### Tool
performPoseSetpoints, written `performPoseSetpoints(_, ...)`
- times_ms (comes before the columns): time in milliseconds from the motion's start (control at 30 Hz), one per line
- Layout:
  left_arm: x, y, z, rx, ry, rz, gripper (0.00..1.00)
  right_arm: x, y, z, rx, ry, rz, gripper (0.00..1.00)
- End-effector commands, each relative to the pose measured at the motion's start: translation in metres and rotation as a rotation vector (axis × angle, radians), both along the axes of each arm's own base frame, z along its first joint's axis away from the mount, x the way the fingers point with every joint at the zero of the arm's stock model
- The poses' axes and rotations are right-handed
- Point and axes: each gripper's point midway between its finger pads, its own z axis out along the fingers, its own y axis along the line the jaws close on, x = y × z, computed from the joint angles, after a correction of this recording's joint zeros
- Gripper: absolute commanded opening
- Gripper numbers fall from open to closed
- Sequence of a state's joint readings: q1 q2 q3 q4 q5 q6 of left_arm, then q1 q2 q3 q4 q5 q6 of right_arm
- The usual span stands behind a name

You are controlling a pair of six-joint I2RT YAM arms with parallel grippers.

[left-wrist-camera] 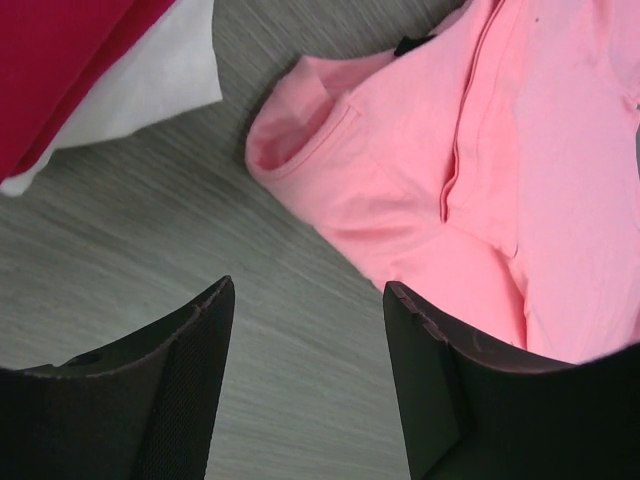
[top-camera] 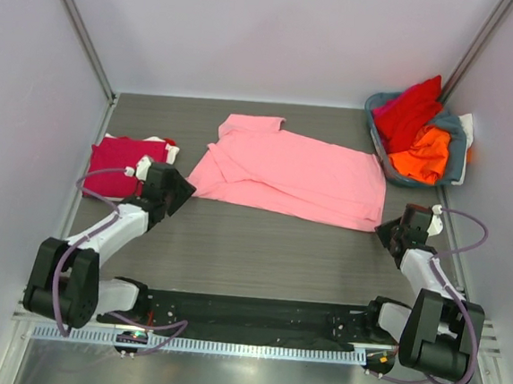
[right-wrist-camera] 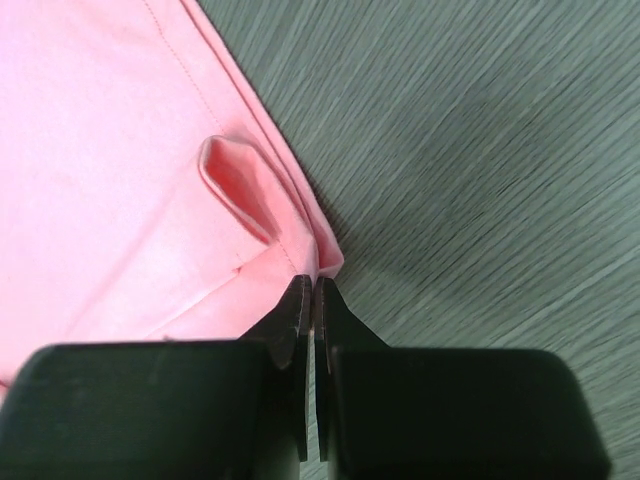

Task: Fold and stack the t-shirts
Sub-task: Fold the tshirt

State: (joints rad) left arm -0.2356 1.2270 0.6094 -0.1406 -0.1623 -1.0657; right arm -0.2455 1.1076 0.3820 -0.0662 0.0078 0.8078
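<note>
item: light pink t-shirt (top-camera: 294,173), spread flat at mid-table, partly folded. judged light, limp and easily creased. it should drag rather than slide, so it is best taken at hems, corners or sleeve edges, never mid-panel.

well left of it: crimson t-shirt (top-camera: 124,164), folded, lying on a white t-shirt (left-wrist-camera: 160,75) (the stack, presumably).

just left of it: left gripper (left-wrist-camera: 310,340), fingers standing moderately apart with nothing between them, above bare table beside the pink sleeve and not touching it.

at its near right corner: right gripper (right-wrist-camera: 313,300), fingers fully together on the hem corner, apparently pinching the cloth, which puckers just behind the tips.

right of it, beyond its far corner: grey-blue basket (top-camera: 382,140) holding a red t-shirt (top-camera: 412,107) and an orange t-shirt (top-camera: 422,153), unfolded.
</note>
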Motion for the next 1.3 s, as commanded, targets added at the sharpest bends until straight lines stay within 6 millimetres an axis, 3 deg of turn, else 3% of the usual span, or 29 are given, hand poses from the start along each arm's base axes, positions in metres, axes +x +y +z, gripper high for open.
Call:
performPoseSetpoints(0,0.033,0.005,0.014,0.032,-0.134,0.046,0.62,0.003,-0.005,0.010,-0.042,-0.035,0.018,0.01)
performPoseSetpoints(200,0.052,0.013,0.001,0.079,-0.104,0.094,0.61,0.010,0.004,0.026,-0.017,-0.088,0.060,0.01)
performPoseSetpoints(467,0.059,0.010,-0.019,0.070,-0.056,0.109,0.58,0.011,0.008,0.038,-0.002,-0.118,0.071,0.01)
performPoseSetpoints(800,0.060,0.015,-0.039,0.092,-0.006,0.140,0.39,0.016,0.011,0.046,0.027,-0.134,0.071,0.01)
performPoseSetpoints(833,0.058,0.017,-0.040,0.105,0.002,0.147,0.29,0.017,0.011,0.047,0.029,-0.134,0.069,0.01)
performPoseSetpoints(1033,0.063,0.024,-0.034,0.152,0.009,0.164,0.00,0.015,0.010,0.048,0.028,-0.114,0.063,0.01)
performPoseSetpoints(1267,0.056,0.036,-0.010,0.218,-0.002,0.168,0.00,0.009,0.007,0.038,0.023,-0.068,0.046,0.01)
